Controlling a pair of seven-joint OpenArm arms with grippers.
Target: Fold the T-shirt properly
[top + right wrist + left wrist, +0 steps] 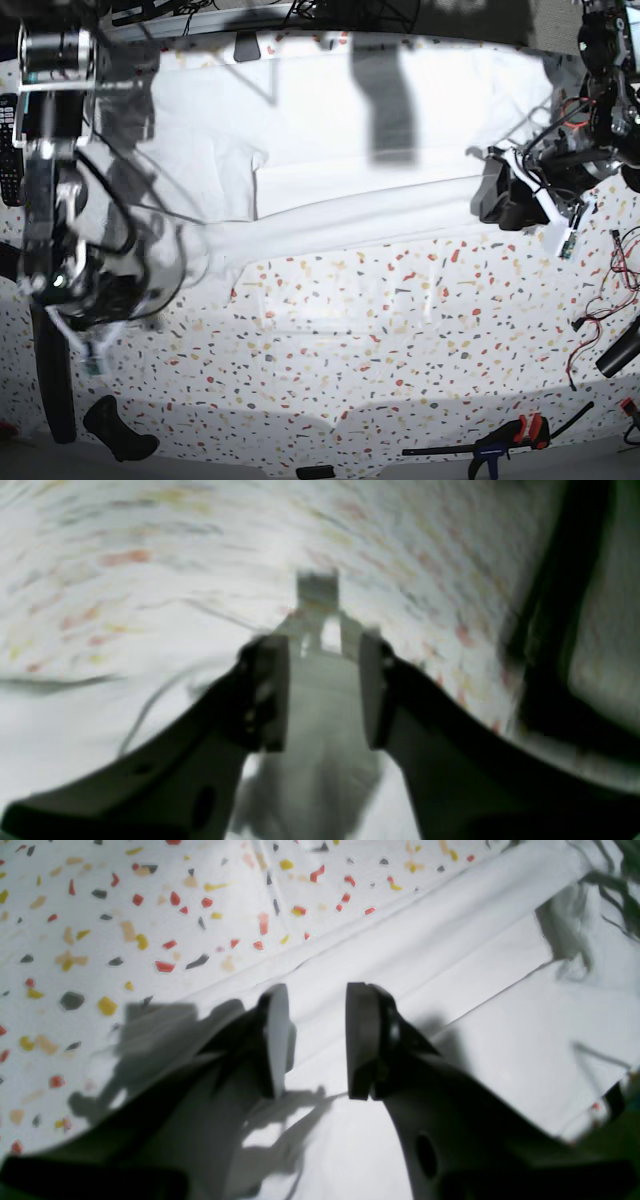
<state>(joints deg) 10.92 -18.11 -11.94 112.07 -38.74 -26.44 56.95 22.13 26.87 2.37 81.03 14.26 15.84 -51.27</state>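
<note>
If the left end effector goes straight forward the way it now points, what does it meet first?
Most likely the T-shirt: the left end effector stands open, holding nothing, aimed at the folded white cloth below it. Depth is unclear.

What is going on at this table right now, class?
A two-armed robot is working on a white T-shirt spread over a speckled table. The left end effector hovers over a folded edge of the shirt, its jaws apart with nothing between them. The right end effector is blurred; its jaws also stand apart, and no cloth shows between them. The shirt is only partly folded.
</note>
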